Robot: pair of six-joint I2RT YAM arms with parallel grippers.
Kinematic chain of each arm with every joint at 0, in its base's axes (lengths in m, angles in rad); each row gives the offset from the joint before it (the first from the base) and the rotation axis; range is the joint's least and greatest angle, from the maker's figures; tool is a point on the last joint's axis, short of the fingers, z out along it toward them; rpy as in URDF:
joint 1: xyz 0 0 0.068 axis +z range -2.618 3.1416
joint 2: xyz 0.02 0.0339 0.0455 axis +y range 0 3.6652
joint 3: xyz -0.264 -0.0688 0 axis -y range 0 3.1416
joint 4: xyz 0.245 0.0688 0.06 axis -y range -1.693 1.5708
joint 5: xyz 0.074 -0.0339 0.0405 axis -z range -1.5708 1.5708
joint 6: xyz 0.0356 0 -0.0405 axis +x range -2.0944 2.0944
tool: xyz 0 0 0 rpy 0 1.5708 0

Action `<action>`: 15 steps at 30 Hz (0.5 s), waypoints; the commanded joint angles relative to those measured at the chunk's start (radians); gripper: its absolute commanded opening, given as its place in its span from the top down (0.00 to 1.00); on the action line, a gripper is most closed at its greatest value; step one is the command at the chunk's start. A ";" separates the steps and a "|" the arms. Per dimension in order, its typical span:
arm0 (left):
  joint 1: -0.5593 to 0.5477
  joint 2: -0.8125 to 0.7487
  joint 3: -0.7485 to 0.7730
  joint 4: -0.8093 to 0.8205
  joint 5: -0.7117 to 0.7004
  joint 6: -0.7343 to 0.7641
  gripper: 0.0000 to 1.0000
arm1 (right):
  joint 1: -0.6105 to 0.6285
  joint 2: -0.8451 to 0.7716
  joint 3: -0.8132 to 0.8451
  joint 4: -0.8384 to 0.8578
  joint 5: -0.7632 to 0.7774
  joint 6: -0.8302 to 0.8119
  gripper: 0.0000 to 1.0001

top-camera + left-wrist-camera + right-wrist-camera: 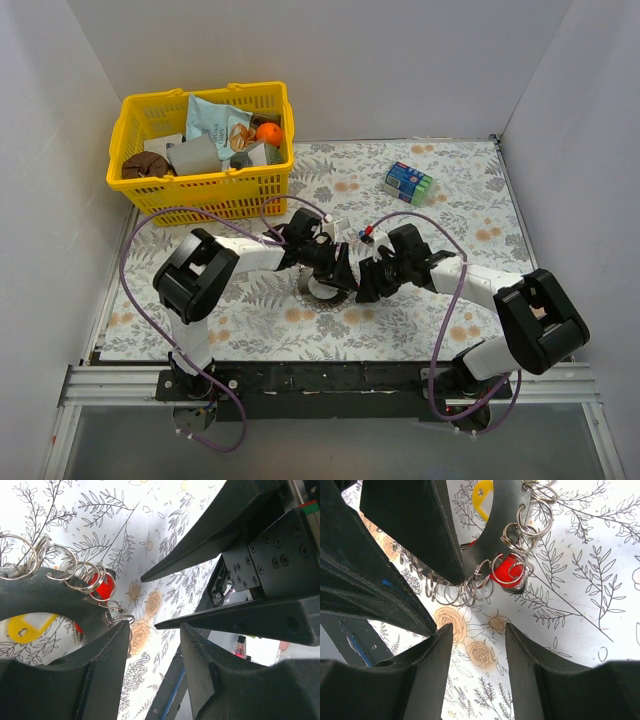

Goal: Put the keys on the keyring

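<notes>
Right gripper is right up in the lens, fingers spread wide with only flowery cloth between them, nothing pinched. Left gripper faces it tip to tip mid-table, fingers partway apart, and the gap looks bare too. The keyring lies on the cloth right against the outer side of one left finger, with the red key tangled in its loops and the yellow key showing through its centre hole.

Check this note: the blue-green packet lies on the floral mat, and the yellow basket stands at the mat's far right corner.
One slip: the yellow basket stands at the mat's far left corner, as the top external view shows. The blue-green packet does lie on the floral mat.
</notes>
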 commanded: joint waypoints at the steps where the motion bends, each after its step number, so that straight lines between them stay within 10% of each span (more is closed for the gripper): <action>1: -0.002 -0.098 -0.013 0.069 0.000 -0.022 0.55 | 0.003 -0.053 -0.008 0.077 -0.041 0.003 0.46; 15: 0.216 -0.349 -0.191 0.210 -0.050 -0.136 0.39 | 0.022 -0.002 0.027 0.103 -0.047 0.018 0.54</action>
